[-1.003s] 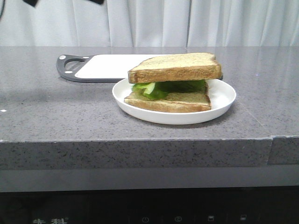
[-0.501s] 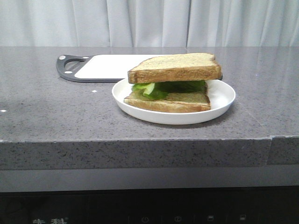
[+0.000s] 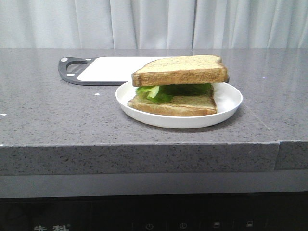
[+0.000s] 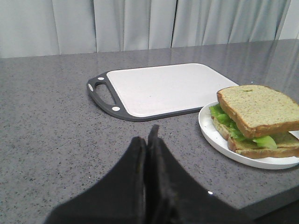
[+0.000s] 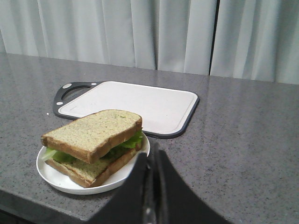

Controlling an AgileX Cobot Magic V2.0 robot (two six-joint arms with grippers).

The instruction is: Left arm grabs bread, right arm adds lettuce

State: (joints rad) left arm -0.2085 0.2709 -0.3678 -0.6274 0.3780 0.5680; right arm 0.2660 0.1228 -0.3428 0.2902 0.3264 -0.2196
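A thick slice of bread (image 3: 180, 69) lies on top of the green lettuce (image 3: 159, 91), which rests on a thinner slice in a white plate (image 3: 231, 103). The stack also shows in the left wrist view (image 4: 254, 108) and in the right wrist view (image 5: 93, 132). My left gripper (image 4: 148, 137) is shut and empty, held over the counter away from the plate (image 4: 210, 133). My right gripper (image 5: 150, 156) is shut and empty, beside the plate's rim (image 5: 142, 156). Neither arm shows in the front view.
A white cutting board with a dark rim and handle (image 3: 103, 69) lies behind the plate, also in the left wrist view (image 4: 159, 88) and the right wrist view (image 5: 140, 105). The grey stone counter has a front edge (image 3: 144, 144). Curtains hang behind.
A dark arm part at the top left of the front view earlier has left the view. The sandwich and plate have not moved.
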